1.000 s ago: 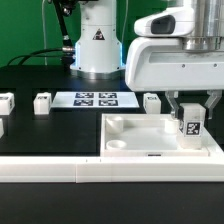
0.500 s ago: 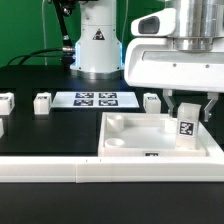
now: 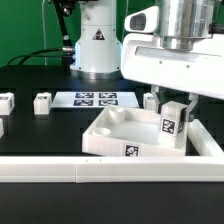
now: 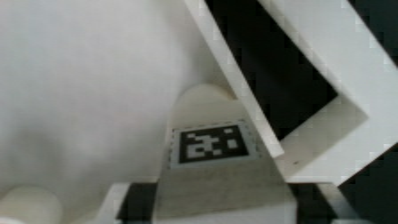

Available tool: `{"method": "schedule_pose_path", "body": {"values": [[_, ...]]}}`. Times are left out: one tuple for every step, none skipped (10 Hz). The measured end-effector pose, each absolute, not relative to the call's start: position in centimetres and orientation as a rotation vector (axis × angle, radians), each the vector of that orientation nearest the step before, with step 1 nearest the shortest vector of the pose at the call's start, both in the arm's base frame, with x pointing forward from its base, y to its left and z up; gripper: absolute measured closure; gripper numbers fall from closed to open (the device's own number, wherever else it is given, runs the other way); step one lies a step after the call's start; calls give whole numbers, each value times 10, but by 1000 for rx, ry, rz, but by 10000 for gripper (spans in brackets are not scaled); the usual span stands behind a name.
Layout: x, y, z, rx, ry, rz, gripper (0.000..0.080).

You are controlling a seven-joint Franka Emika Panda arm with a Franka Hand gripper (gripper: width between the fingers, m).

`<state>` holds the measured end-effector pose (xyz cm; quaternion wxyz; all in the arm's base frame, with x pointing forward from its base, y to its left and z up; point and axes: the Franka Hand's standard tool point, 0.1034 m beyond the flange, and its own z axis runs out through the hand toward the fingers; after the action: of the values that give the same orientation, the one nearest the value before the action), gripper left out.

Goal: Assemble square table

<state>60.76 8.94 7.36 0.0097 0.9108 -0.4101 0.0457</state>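
Square table [image 3: 104,143] newly askew (leg [image 3: 172,124] inside)

white housing [image 3: 168,62] is just above the claw [image 3: 174,108] on the tagged leg [image 3: 172,128]; the square table [image 3: 108,142] is running off the exterior view's right edge.

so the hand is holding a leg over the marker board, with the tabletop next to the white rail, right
Not quite. The hand holds the leg over a corner of the tabletop, not over the marker board, which lies further back. The exterior view shows this. The tabletop is indeed next to the white rail.
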Motion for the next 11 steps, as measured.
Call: {"method": "schedule_pose_path", "body": {"values": [[607,87,74,2819,-1321,146,496],[606,84,74,2790,-1362,153,496],[605,81,74,2779,-1372,154,495],[605,82,74,2784,-1363,154,383],[606,86,75,2812,-1311,154,383],[606,93,80,2842,-1257,159,248],[607,99,84,2871,-1202,166,170],[607,100,89,2929,-1064,176,156],[603,98,95,2981,-915,177,156],[599,93,96,3020,-777,177,150],[594,89,98,3042,-684,168,150]]}}
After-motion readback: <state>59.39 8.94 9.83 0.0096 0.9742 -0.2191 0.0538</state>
